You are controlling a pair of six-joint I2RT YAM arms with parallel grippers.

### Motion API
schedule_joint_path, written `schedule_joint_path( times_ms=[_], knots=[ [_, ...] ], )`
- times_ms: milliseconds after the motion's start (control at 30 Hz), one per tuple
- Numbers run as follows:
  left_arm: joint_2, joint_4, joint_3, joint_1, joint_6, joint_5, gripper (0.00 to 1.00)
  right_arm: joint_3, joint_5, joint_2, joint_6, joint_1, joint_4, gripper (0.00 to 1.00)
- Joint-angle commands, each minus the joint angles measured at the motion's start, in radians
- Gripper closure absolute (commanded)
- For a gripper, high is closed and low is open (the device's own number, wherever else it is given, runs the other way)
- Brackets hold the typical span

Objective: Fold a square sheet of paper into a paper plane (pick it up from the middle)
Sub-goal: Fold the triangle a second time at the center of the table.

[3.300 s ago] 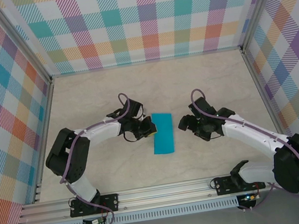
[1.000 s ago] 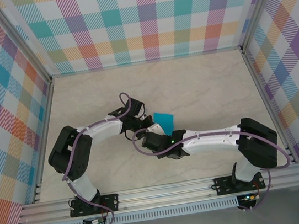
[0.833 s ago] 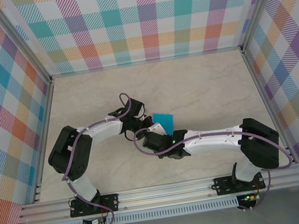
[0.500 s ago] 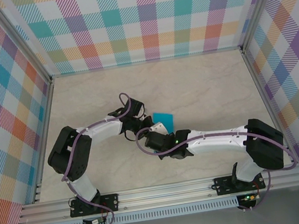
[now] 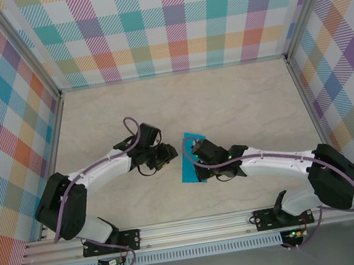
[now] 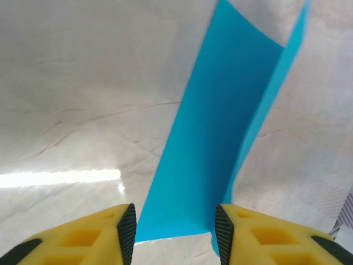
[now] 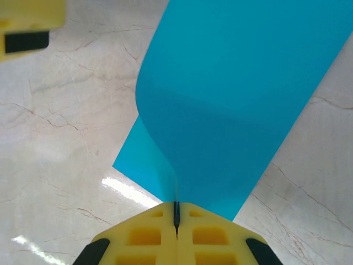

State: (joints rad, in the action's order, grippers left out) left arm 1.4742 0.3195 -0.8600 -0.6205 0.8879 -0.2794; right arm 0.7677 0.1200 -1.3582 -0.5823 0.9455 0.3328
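Right wrist view: the right gripper [image 7: 176, 214] is clamped shut on an edge of the sheet [image 7: 237, 83], with no gap between its pads. From that pinch the top layer rises and curls forward and to the right, away from the fingertips. A lower layer lies flat on the table [image 7: 60, 138] just ahead and to the left.

In the left wrist view the left gripper [image 6: 174, 227] has its jaws apart and holds nothing. The sheet's near short edge lies on the table beyond the fingertips, seen through the gap between them. Its long axis runs straight out ahead, leaning a little right, and the right-hand side stands up as a raised flap.

Only the right tool is at the paper. The right one has hold of it, so the fold probably depends on where it carries that layer. The left one is drawn back to the left, clear of the sheet.

Count: one sheet, two grippers.
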Motion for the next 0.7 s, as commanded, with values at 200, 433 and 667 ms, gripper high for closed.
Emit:
schedule_joint_path(
  times_ms=[200, 433, 667],
  knots=[
    [-0.014, -0.033, 0.029, -0.098, 0.005, -0.015, 0.74, -0.071, -0.339, 0.016, 0.063, -0.178, -0.105, 0.98],
    [0.122, -0.077, -0.033, -0.187, 0.014, 0.001, 0.8, -0.067, -0.367, -0.015, 0.078, -0.248, -0.082, 0.98],
    [0.183, -0.092, -0.038, -0.232, 0.053, 0.035, 0.87, -0.062, -0.346, -0.024, 0.083, -0.269, -0.052, 0.98]
  ],
)
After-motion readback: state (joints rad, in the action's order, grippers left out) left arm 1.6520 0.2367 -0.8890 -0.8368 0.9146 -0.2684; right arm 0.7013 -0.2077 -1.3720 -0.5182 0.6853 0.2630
